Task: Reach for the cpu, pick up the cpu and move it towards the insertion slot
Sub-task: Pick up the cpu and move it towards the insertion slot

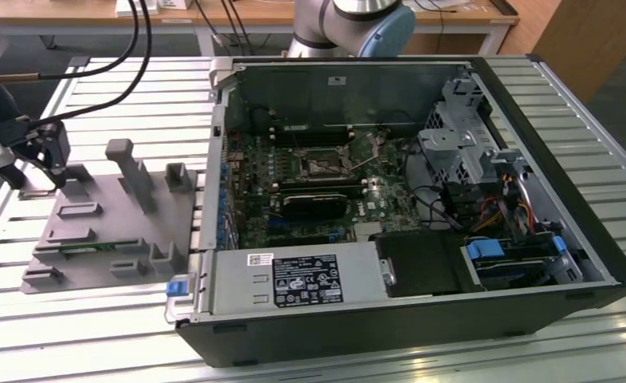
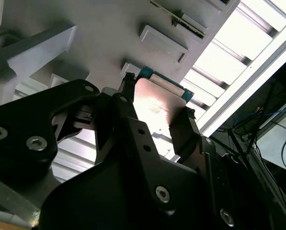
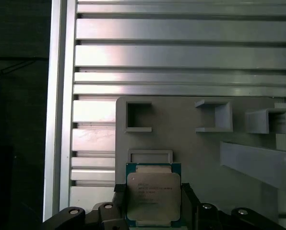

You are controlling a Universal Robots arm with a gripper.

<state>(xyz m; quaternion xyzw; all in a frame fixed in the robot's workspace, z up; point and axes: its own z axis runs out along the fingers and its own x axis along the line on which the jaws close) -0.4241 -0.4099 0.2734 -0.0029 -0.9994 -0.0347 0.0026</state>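
Observation:
The cpu (image 3: 153, 196), a flat square chip with a silvery top and a green rim, sits between my two black fingers in both wrist views. My gripper (image 3: 153, 189) is shut on the cpu (image 2: 158, 103), one finger pressed against each opposite side. In the exterior view the gripper (image 1: 49, 163) hangs over the far corner of the grey tray (image 1: 100, 231), at the exterior view's left. The insertion slot (image 1: 320, 166) is the small square black socket with a metal frame on the green board inside the open computer case, well to the exterior view's right of the gripper.
The grey tray (image 3: 205, 158) carries upright posts (image 1: 134, 171) and several rectangular recesses close to the gripper. The black computer case (image 1: 398, 319) lies open on the slatted metal table (image 1: 131, 104), with cables, drive cages and a power supply (image 1: 291, 279) around the board.

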